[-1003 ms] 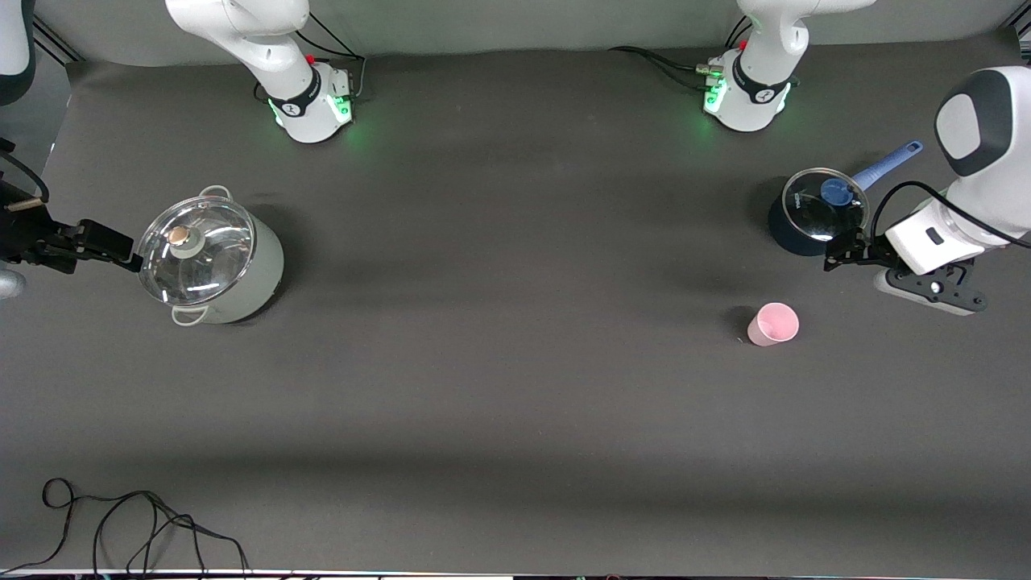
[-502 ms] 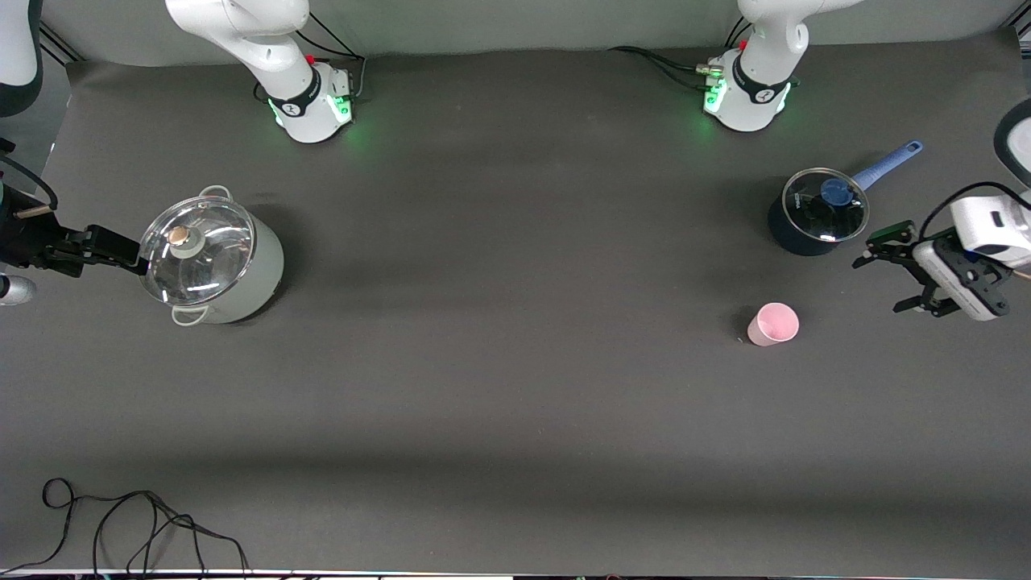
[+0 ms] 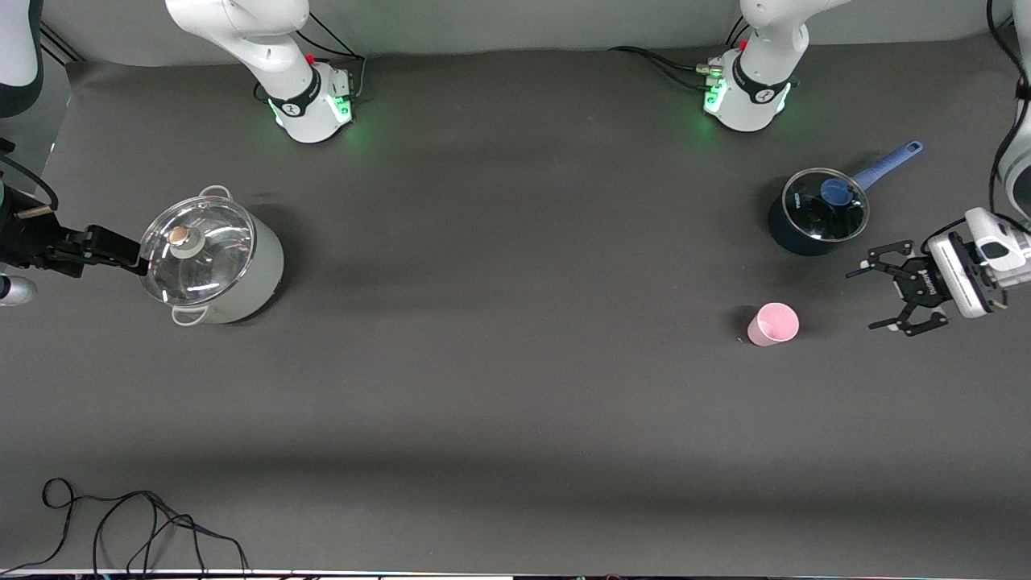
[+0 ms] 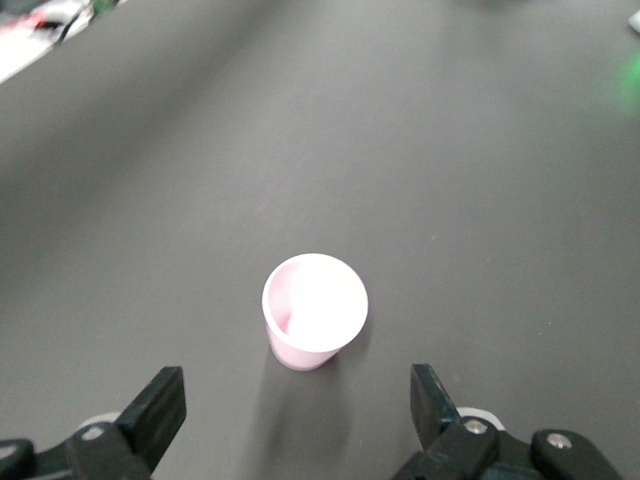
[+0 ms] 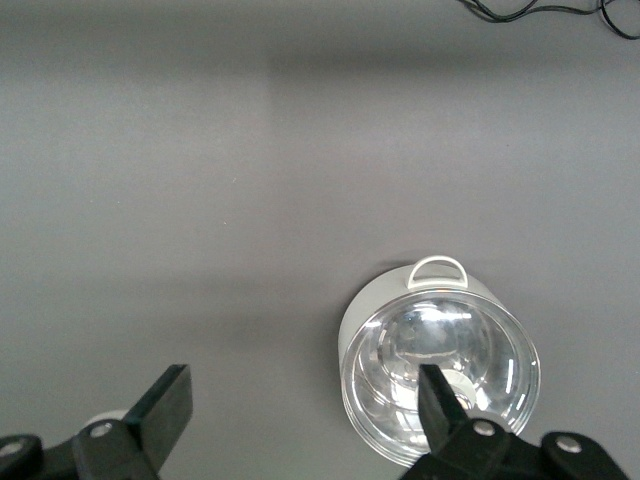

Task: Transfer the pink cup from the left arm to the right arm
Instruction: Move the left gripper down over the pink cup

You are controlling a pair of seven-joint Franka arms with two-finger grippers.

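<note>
Dark grey table cover [image 3: 515, 387], pale wall strip [image 3: 515, 24] above, even light

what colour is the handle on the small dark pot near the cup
Blue: the saucepan handle matches the lid knob; the front view shows it best.

We can read no text, number or sign in these pictures. A small white mark sits on the black band of each arm base [image 3: 308, 103], and another on the rim of the dark blue saucepan [image 3: 815, 214], at about nine o'clock on its lid, but we cannot make out any of them.
</note>
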